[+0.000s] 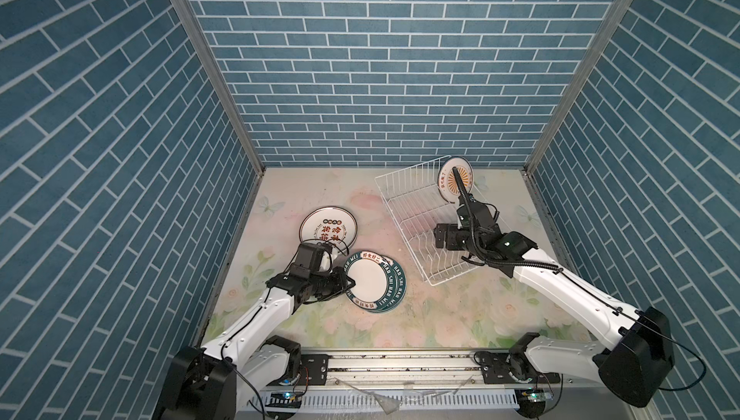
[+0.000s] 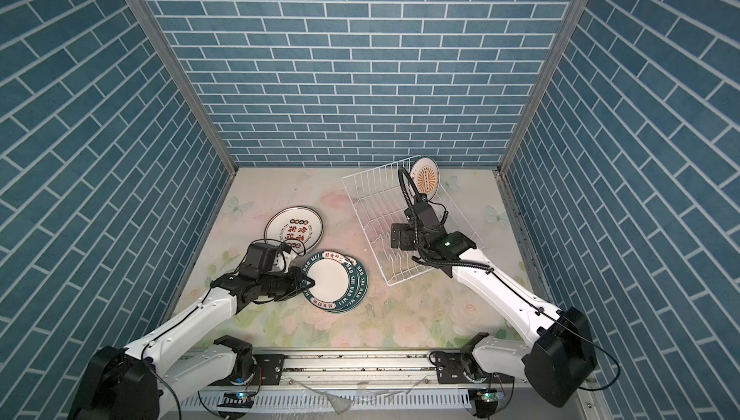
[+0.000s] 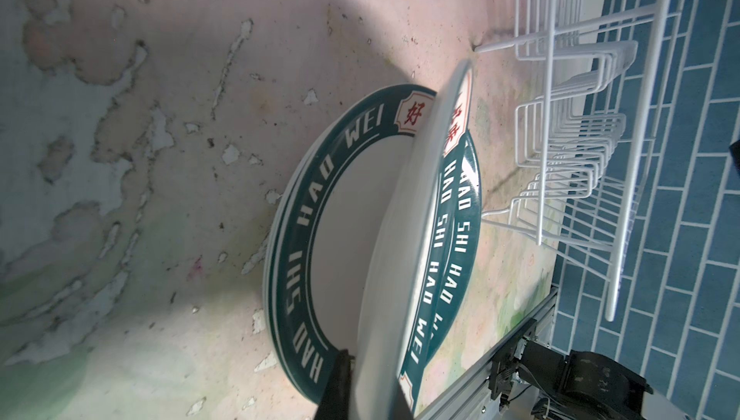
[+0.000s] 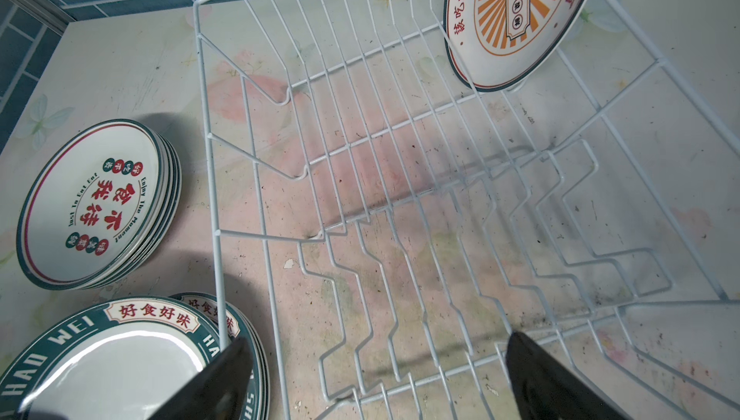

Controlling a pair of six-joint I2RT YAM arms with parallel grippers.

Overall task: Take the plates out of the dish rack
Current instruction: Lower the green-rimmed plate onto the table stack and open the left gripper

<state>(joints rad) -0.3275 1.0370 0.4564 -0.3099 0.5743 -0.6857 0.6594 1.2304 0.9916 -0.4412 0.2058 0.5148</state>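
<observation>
The white wire dish rack (image 1: 404, 198) (image 2: 372, 190) (image 4: 360, 137) sits at the back right. One orange sunburst plate (image 1: 445, 182) (image 2: 425, 177) (image 4: 516, 17) stands upright in its far corner. My right gripper (image 1: 442, 244) (image 4: 378, 340) hangs open over the rack's near prongs, holding nothing. On the left, my left gripper (image 1: 347, 281) (image 2: 306, 282) (image 3: 370, 374) is shut on the rim of a green-rimmed plate (image 1: 368, 278) (image 3: 412, 238). That plate is tilted over a stack of like plates (image 3: 304, 214) (image 4: 120, 358).
A second stack of plates with red characters (image 1: 328, 228) (image 2: 294, 226) (image 4: 92, 202) lies behind the left gripper. Blue tiled walls close in three sides. The arms' metal rail (image 1: 400, 366) runs along the front edge.
</observation>
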